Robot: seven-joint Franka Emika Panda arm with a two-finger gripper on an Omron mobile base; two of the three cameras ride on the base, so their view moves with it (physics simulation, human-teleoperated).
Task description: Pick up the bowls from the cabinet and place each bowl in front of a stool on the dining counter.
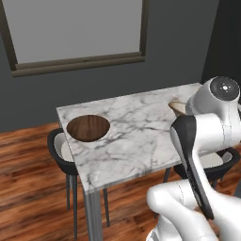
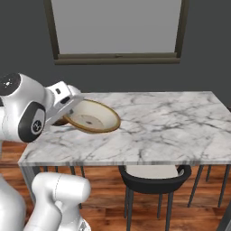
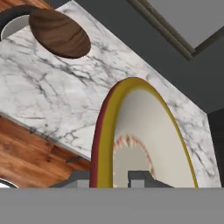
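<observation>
Over the marble desk [image 2: 171, 122], where the wooden bowl [image 1: 88, 127] already sits before a stool [image 1: 60, 153], the ceramic bowl [image 2: 92, 116] is held tilted by its rim in the closed hand [image 2: 67, 104], so it could slip or clatter if released so steeply.

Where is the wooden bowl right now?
The wooden bowl sits on the marble counter near its left end in the left base view, above a stool.

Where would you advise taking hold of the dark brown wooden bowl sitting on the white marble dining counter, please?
Grip the dark brown wooden bowl by its thin rim, coming down from above with one finger inside and one outside. It sits upright and open on the white marble dining counter, wide and shallow, so its body looks too broad to span. The rim nearest the counter's edge, above the black stool, seems easiest to reach.
</observation>
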